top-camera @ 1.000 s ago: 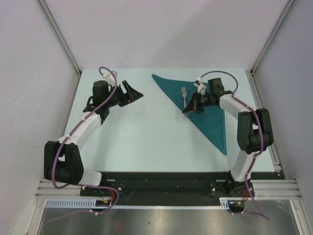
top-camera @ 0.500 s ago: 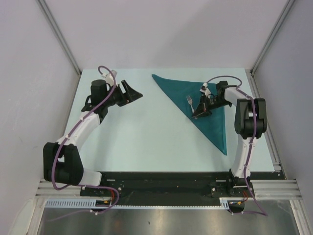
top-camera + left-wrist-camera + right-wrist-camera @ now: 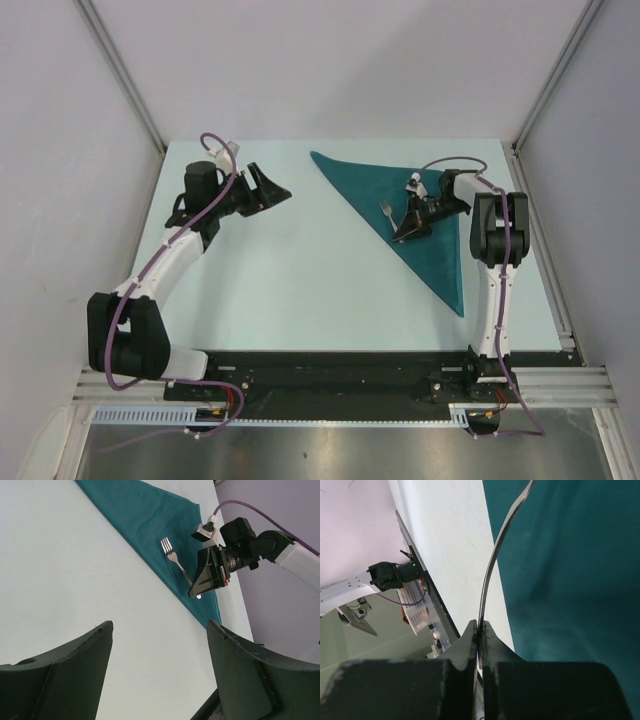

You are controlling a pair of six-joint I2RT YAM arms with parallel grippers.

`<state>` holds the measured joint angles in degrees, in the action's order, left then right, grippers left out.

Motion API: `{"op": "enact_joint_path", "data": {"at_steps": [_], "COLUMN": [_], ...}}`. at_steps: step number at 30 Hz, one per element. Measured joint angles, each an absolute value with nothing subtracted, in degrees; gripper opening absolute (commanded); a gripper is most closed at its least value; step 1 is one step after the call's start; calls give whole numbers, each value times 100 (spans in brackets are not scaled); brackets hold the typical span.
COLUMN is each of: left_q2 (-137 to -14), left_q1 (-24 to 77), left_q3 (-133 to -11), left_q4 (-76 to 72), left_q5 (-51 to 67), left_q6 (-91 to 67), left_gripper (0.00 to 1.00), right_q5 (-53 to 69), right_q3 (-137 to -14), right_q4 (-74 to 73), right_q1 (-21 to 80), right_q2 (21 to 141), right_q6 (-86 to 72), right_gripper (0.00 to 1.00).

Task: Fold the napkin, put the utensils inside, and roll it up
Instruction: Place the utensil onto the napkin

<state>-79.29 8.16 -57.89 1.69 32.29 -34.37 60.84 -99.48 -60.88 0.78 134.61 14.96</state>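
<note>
the right gripper (image 3: pixel 480 632), at the bottom centre of its own wrist view, has its two fingers pressed together on the handle end of the slim silver fork (image 3: pixel 495 560), whose shaft curves up and away toward the top of the frame along the boundary between pale table and teal cloth. from above, the fork's tines lie over the napkin (image 3: pixel 440 262), close to its long left edge in the upper right of the frame; whether the tines rest on the fabric or hang just above it cannot be told. the napkin lies as a flat triangle, its long point running toward the lower right, which suggests the folding step is done. placing the fork appears to be in hand, with release yet to come, and the roll has not begun. the left gripper (image 3: pixel 272 187) hovers with jaws wide apart at upper left of centre over the bare table (image 3: pixel 300 290), well apart from the cloth.
</note>
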Motion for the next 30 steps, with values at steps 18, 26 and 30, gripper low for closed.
{"op": "enact_joint_path", "data": {"at_steps": [18, 26, 30], "left_q2": [-7929, -7929, -7929], "left_q1": [812, 810, 810], "left_q3": [-5800, -5843, -5852], "left_q4": [237, 274, 274], "left_q5": [3277, 3326, 3326], "left_q6": [-3395, -3391, -3391], "left_gripper": [80, 80, 80], "right_q5": [6130, 6141, 6023], "right_q3": [-11238, -11935, -11987], "right_q4": [-6899, -7089, -7153], "right_q1": [183, 252, 228], "right_q2": [14411, 14814, 14864], "right_q6": [2016, 2003, 1909], "right_gripper": [5, 18, 50]}}
